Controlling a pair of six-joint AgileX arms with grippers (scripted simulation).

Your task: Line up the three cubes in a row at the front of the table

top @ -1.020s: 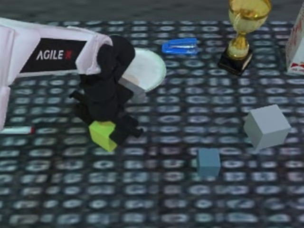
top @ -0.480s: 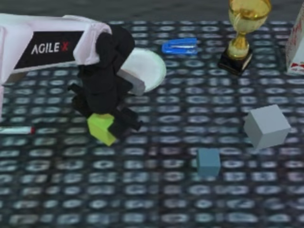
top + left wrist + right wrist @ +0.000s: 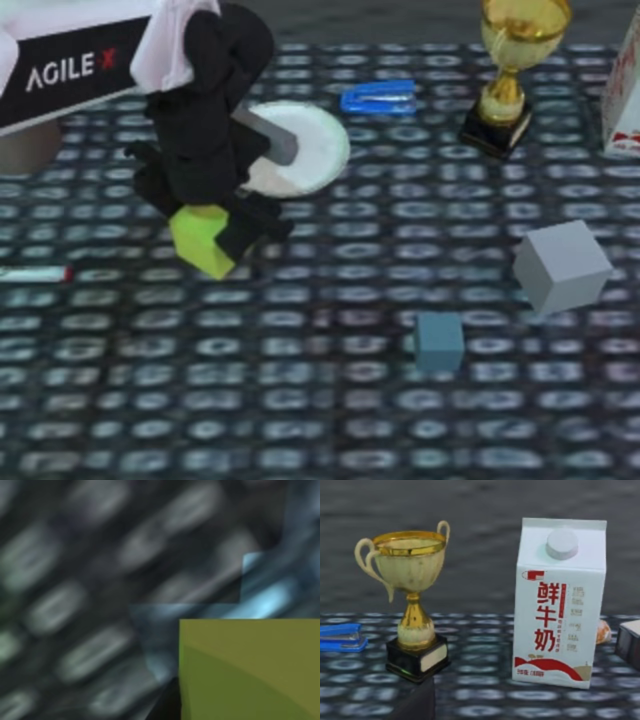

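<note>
- Your left gripper point(image 3: 212, 232) is at the far left of the table point(image 3: 320, 420); its fingers pinch the yellow-green cube point(image 3: 203, 240).
- That cube is tilted, with one corner pointing down; a cube has no long axis.
- The small blue cube point(image 3: 439, 341) sits near the middle right.
- The grey cube point(image 3: 560, 266) sits right of it, a little farther back, turned diagonally.
- Your right gripper is not visible.
</note>
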